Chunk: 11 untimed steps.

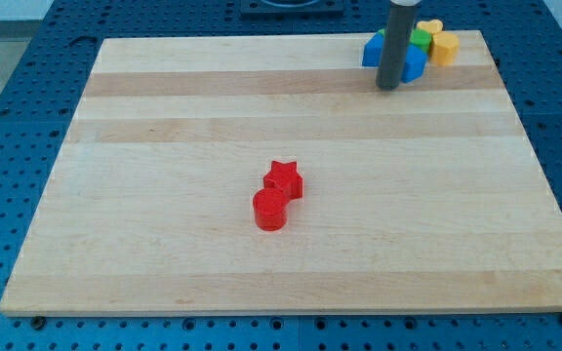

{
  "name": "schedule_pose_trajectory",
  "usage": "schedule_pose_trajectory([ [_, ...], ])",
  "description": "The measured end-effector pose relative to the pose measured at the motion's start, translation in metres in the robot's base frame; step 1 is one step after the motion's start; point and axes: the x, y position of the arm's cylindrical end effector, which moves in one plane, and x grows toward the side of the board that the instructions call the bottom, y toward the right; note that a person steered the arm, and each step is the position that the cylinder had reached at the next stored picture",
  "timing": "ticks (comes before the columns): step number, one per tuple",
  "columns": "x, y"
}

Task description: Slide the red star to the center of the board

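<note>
The red star [284, 178] lies near the middle of the wooden board [164, 146], a little below centre. A red cylinder [270, 210] touches it at its lower left. My tip [388, 87] is the lower end of the dark rod, near the view's top right. It stands far from the red star, up and to the right of it, just in front of the cluster of blocks there.
A cluster sits at the board's top right corner: a blue block [413, 62] partly behind the rod, a green block [421, 39], and yellow blocks [444, 46]. Blue perforated table [8, 146] surrounds the board.
</note>
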Motion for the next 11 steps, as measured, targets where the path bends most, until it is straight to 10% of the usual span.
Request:
schedule_pose_trajectory([
  [3,0.197,-0.009],
  [5,0.306,-0.128],
  [7,0.282,-0.212],
  [11,0.193,-0.165],
])
